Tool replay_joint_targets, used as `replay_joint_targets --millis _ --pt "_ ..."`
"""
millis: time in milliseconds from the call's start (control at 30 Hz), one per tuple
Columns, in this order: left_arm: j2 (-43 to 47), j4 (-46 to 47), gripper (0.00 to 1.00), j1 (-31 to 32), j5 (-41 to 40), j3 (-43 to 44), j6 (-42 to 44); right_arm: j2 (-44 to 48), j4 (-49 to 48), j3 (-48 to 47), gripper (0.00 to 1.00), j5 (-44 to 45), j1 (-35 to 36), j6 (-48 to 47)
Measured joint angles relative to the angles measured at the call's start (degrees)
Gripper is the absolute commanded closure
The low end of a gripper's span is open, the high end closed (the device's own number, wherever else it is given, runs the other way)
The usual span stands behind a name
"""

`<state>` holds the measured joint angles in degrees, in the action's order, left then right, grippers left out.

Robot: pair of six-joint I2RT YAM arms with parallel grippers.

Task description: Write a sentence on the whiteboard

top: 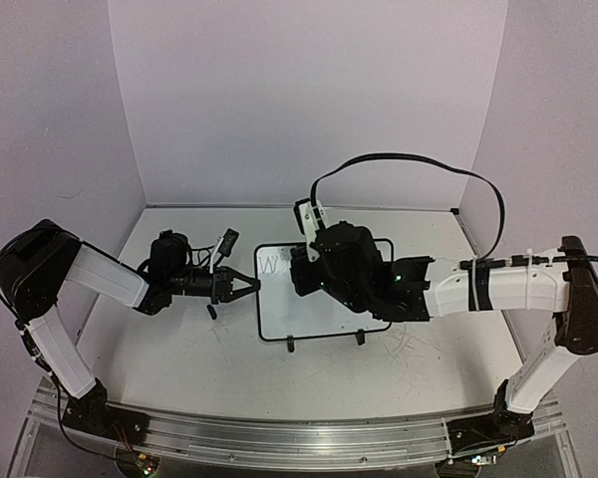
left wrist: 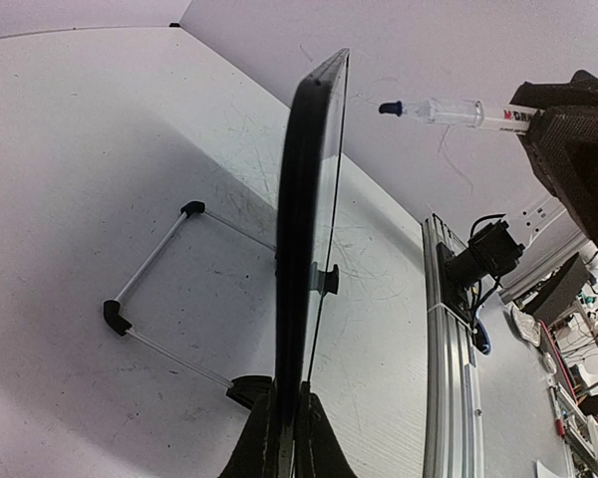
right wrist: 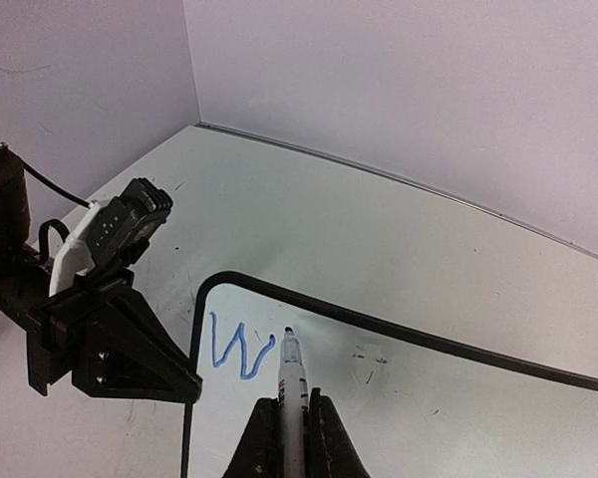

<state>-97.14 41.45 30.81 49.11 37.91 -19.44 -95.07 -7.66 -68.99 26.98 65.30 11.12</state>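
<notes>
The whiteboard (top: 324,304) stands mid-table, black-framed, on two small feet. My left gripper (top: 251,285) is shut on its left edge; the left wrist view shows the board edge-on (left wrist: 304,229) between my fingers. My right gripper (top: 301,269) is shut on a white marker (right wrist: 292,383), tip near the board's upper left. Of the sentence, only a blue "W" (right wrist: 239,349) shows, just left of the marker tip; it also shows in the top view (top: 270,265). In the left wrist view the marker (left wrist: 448,112) points at the board face, a short gap away.
A black cable (top: 409,169) loops above the right arm. A small black item (top: 211,311) lies on the table by the left gripper. The board's wire stand (left wrist: 154,289) rests behind it. Purple walls close in the back and sides.
</notes>
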Motion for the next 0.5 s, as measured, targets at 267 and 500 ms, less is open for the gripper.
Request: replay_joint_targets --millis 267,500 --pt "0.0 0.0 1.0 0.0 0.2 0.0 0.0 -0.2 0.0 0.0 1.0 -1.4 -0.1 0.4" --pt "0.0 0.0 1.0 0.0 0.2 0.0 0.0 -0.2 0.5 1.4 1.0 -3.6 -0.1 0.3"
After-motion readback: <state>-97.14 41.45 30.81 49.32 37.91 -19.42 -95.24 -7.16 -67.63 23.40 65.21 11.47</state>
